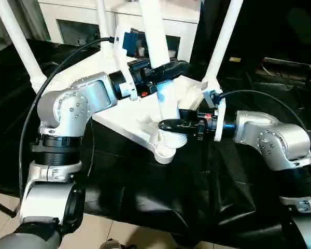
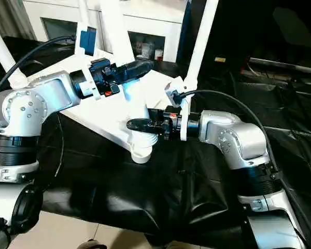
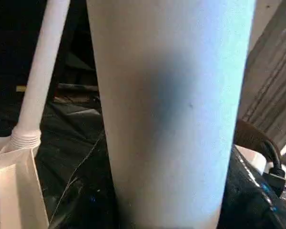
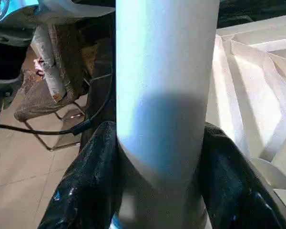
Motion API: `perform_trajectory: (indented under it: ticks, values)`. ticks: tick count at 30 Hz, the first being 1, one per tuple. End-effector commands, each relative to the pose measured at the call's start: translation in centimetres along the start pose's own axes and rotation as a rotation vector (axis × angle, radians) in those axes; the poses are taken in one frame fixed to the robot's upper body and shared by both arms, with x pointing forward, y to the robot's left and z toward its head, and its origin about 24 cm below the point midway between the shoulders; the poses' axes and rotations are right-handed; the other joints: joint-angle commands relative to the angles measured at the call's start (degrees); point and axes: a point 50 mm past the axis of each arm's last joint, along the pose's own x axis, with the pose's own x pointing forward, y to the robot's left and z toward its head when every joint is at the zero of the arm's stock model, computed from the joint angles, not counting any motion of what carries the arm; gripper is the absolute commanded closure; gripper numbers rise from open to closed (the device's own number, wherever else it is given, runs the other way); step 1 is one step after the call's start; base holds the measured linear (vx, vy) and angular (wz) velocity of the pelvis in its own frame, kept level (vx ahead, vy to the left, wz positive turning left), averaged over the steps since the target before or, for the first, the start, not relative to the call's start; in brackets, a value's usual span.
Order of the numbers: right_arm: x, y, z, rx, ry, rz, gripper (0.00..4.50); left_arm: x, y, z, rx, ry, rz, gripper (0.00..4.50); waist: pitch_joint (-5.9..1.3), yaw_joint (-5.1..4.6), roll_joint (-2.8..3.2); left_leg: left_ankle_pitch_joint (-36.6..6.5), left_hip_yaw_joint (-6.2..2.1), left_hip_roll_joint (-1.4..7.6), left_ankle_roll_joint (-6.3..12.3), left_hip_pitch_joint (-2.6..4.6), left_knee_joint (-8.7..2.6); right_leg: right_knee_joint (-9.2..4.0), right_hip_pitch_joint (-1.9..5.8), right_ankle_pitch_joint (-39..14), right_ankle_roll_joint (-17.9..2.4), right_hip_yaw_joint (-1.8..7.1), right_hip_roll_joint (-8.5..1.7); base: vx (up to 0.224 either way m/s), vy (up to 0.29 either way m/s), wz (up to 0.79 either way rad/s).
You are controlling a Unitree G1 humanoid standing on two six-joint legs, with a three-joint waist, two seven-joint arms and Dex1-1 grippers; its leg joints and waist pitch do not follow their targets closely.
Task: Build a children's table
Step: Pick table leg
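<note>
Both grippers clamp the leg at the top's near corner socket; left gripper above right gripper.

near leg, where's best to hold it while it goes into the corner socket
Low on the near leg, just above the socket, pinching the round tube from the side, as the right hand does. The left hand higher up steadies the tall upright tube against tipping.
</note>
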Motion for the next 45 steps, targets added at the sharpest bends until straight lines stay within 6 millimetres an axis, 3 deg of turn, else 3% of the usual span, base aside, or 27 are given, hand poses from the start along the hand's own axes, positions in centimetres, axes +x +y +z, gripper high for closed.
perform_trajectory:
  ticks: [1,4,6,8,10,14,19,25,32,37,45]
  values:
    - [-0.2,0.7,1.2,-0.046,-0.026,0.047,2.01,-0.1,-0.3,0.4,0.034,0.020,-0.010,2.59,-4.66,0.14,-0.34,-6.7,0.27,0.47,-0.25,0.46,-3.38,-3.51,3.45,-10.7,-10.6,1.97,-3.31,0.000,0.000,0.00]
    - [-0.1,0.7,1.4,-0.032,-0.026,0.056,1.79,0.0,-0.2,0.6,0.030,0.042,0.019,2.60,-4.61,0.10,-0.69,-6.8,0.33,0.44,-0.06,0.41,-3.39,-3.61,3.46,-11.5,-10.1,1.98,-3.28,0.000,0.000,0.00]
    - [0.0,0.4,1.7,-0.018,-0.028,0.035,1.55,0.2,0.3,0.6,0.016,0.069,0.081,2.61,-4.62,0.05,-0.47,-6.8,0.29,0.41,-0.30,0.51,-3.35,-3.54,3.35,-11.8,-10.0,1.95,-3.21,0.000,0.000,0.00]
    - [0.0,0.0,1.9,-0.005,-0.029,0.001,1.42,0.2,0.9,0.6,0.006,0.084,0.137,2.62,-4.55,0.01,-0.84,-6.9,0.33,0.35,-0.44,0.43,-3.34,-3.69,3.37,-12.8,-9.6,1.97,-3.24,0.000,0.000,0.00]
    - [-0.1,-0.3,2.2,0.018,-0.032,-0.019,1.40,0.2,1.5,0.6,-0.011,0.100,0.206,2.62,-4.55,0.13,-0.84,-6.8,0.26,0.37,-0.73,0.44,-3.38,-3.71,3.41,-13.6,-8.8,1.98,-3.30,0.000,0.000,0.00]
    - [0.0,-0.3,2.3,0.044,-0.036,-0.017,1.40,0.1,1.8,0.6,-0.031,0.098,0.232,2.62,-4.85,0.30,-0.87,-4.7,0.27,0.34,-0.36,0.31,-3.28,-3.31,3.60,-9.5,-9.4,1.98,-3.26,0.000,0.000,0.00]
    - [0.3,-0.4,2.1,0.062,-0.021,-0.027,1.40,0.2,1.6,0.5,-0.053,0.093,0.219,2.62,-4.76,0.30,-0.88,-4.9,0.31,0.40,-0.37,0.34,-3.30,-3.18,3.58,-7.8,-11.1,1.93,-3.38,0.000,0.000,0.00]
    - [0.7,-0.6,1.9,0.057,0.005,-0.057,1.40,0.6,1.0,0.6,-0.031,0.094,0.179,2.62,-4.63,0.35,-0.92,-5.9,0.26,0.44,-0.98,0.36,-3.41,-3.45,3.53,-10.6,-10.2,1.94,-3.49,0.000,0.000,0.00]
    - [1.1,-1.1,1.3,0.075,0.036,-0.106,1.40,0.9,-0.1,0.4,0.001,0.100,0.104,2.62,-4.73,0.31,-1.01,-4.9,0.31,0.49,-1.05,0.35,-3.35,-3.18,3.55,-8.8,-10.9,1.96,-3.51,0.000,0.000,0.00]
    - [1.1,-1.2,1.2,0.094,0.034,-0.094,1.40,1.1,-0.4,0.1,0.024,0.116,0.095,2.62,-4.62,0.28,-1.01,-5.8,0.32,0.47,-1.02,0.37,-3.39,-3.44,3.52,-10.6,-9.9,2.00,-3.49,0.000,0.000,0.00]
    - [1.4,-1.0,1.3,0.085,0.027,-0.074,1.40,1.2,-0.5,-0.3,0.075,0.144,0.106,2.62,-4.69,0.26,-1.06,-5.0,0.33,0.47,-0.86,0.33,-3.38,-3.26,3.53,-9.3,-10.0,2.02,-3.45,0.000,0.000,0.00]
